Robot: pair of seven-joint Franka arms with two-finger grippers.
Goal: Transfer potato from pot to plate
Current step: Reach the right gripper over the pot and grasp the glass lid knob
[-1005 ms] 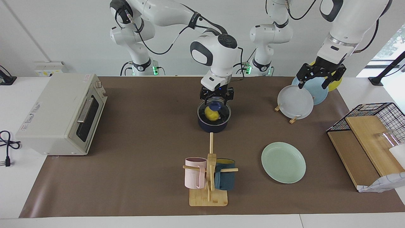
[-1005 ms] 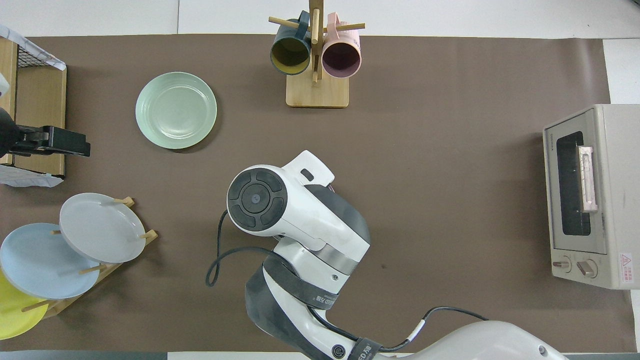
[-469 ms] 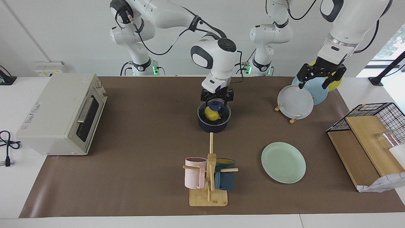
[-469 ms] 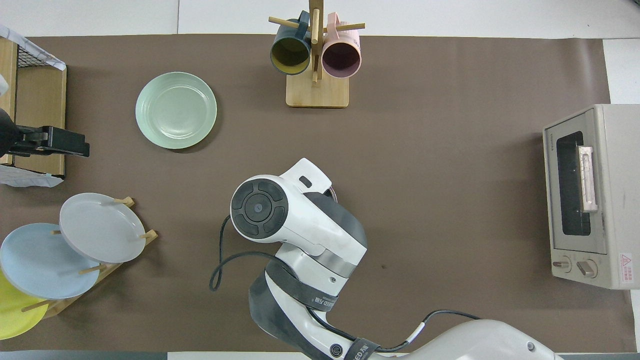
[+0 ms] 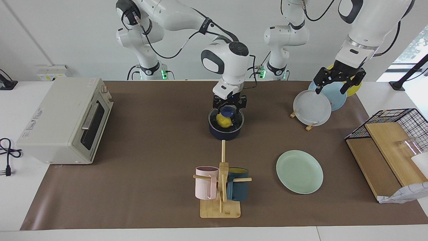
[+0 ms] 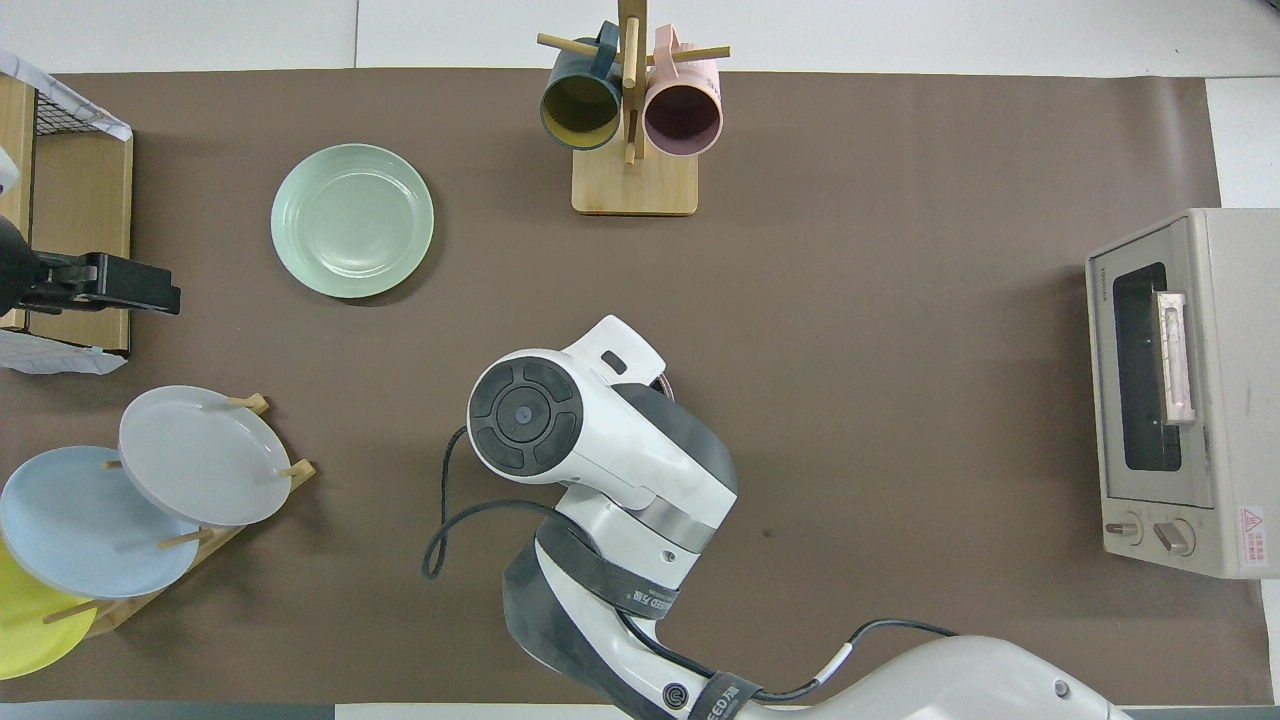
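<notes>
- Facing view: the right gripper [image 5: 229, 107] is down at the mouth of the pot [image 5: 226, 131], its fingers on either side of the blue knob of the pot's clear lid; whether they press on it or only flank it cannot be told from here
- The potato sits inside the pot, near the middle of the brown mat [image 5: 150, 134], and the lid's blue knob points up between the gripper's fingers
- The plate [image 5: 299, 171] lies flat on the mat, farther from the robots than the pot and toward the left arm's end of the table, with nothing on it
- The left gripper [image 5: 337, 82] waits in the air beside the plate rack [image 5: 309, 125] that holds a grey plate [image 5: 312, 108], a light blue plate [image 5: 336, 97] and a yellow one; its fingers stand apart with nothing between them
- A mug tree [image 5: 221, 190] with a pink mug [image 5: 206, 182] and a dark teal mug [image 5: 238, 189] stands farther from the robots than the pot; a toaster oven [image 5: 63, 120] sits at the right arm's end
- Overhead view: the right arm's wrist [image 6: 600, 440] covers the pot and the potato entirely, so the right gripper's fingers cannot be seen here
- The plate [image 6: 352, 220] lies bare, well apart from the arm, and the left gripper [image 6: 100, 285] shows at the edge over the wooden board
</notes>
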